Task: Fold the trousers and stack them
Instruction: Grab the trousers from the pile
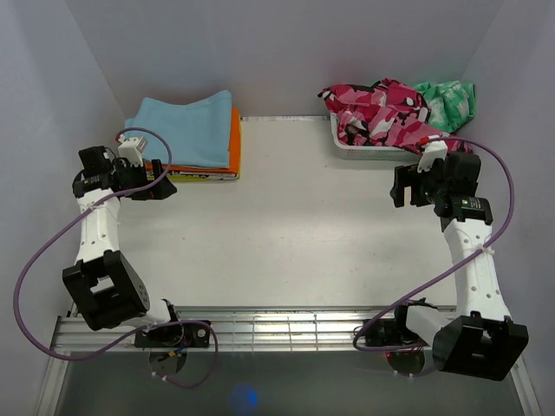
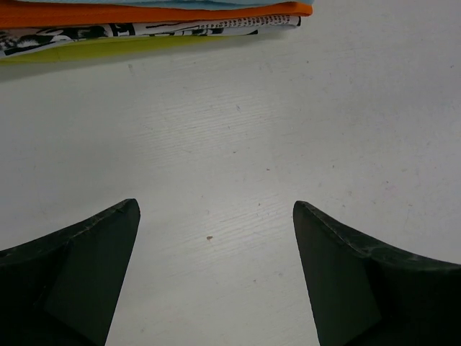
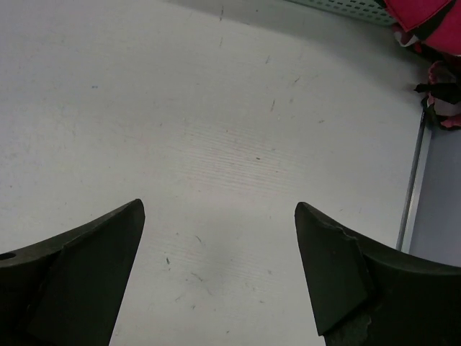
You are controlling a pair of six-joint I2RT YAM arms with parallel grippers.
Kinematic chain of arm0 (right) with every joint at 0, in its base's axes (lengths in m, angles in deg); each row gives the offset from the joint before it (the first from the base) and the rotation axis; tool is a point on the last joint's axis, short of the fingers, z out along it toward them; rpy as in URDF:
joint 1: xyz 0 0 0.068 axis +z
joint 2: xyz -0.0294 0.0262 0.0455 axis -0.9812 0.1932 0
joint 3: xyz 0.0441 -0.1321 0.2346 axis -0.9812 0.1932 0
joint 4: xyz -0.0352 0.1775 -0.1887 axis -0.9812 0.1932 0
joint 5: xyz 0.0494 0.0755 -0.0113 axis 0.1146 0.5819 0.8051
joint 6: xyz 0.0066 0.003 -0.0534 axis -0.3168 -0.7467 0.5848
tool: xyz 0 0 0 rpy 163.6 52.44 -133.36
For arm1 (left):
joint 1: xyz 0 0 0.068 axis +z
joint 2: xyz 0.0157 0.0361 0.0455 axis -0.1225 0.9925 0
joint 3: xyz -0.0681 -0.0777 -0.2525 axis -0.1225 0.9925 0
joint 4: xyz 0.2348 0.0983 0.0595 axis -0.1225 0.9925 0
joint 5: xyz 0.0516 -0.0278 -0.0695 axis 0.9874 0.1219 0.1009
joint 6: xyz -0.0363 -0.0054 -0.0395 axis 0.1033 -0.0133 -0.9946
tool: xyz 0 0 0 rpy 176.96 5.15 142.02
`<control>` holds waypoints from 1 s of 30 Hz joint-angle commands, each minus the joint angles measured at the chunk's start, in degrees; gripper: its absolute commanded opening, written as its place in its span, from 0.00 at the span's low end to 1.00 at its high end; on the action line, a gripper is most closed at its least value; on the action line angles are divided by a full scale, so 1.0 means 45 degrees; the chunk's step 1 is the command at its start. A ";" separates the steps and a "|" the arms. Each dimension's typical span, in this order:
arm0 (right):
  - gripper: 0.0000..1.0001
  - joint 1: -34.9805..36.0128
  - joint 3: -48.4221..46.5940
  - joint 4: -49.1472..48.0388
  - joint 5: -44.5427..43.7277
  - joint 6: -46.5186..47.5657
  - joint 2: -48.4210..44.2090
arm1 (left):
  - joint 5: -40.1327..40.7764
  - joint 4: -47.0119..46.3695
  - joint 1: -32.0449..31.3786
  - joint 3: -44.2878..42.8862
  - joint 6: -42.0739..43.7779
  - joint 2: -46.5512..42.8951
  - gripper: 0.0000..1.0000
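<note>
The pink camouflage trousers (image 1: pixel 381 111) lie bunched in a white basket (image 1: pixel 347 147) at the table's back right; a corner of them (image 3: pixel 425 18) shows at the top right of the right wrist view. My right gripper (image 1: pixel 401 185) hovers just in front of the basket, open, with only bare table between its fingers (image 3: pixel 216 209). My left gripper (image 1: pixel 166 184) is open at the left side, beside the stack of folded clothes, and holds nothing (image 2: pixel 216 209).
A stack of folded clothes (image 1: pixel 195 134), light blue over orange and yellow, sits at the back left; its edge (image 2: pixel 144 21) shows in the left wrist view. A green-and-white garment (image 1: pixel 449 100) lies behind the trousers in the basket. The table's right edge (image 3: pixel 414 180) is near.
</note>
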 commanded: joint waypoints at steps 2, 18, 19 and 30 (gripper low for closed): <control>0.90 -0.0107 -0.1415 -0.2263 -0.0480 -0.1243 0.1622 | -0.0518 -0.0250 -0.0245 -0.0784 0.0254 0.0295 0.98; 0.90 -0.0420 -1.2586 -0.3045 -0.0049 -0.3217 1.1699 | -0.2200 -0.0405 -0.0968 -0.2407 -0.0858 0.2543 0.98; 0.90 -0.0420 -1.3133 -0.3180 -0.0108 -0.3449 1.2729 | -0.2200 -0.0386 -0.0988 -0.2174 -0.0820 0.2485 0.98; 0.90 0.0418 -1.6283 -0.4647 -0.1337 -0.2632 1.7404 | -0.1442 0.1196 -0.1027 -0.2582 0.0292 0.2992 0.98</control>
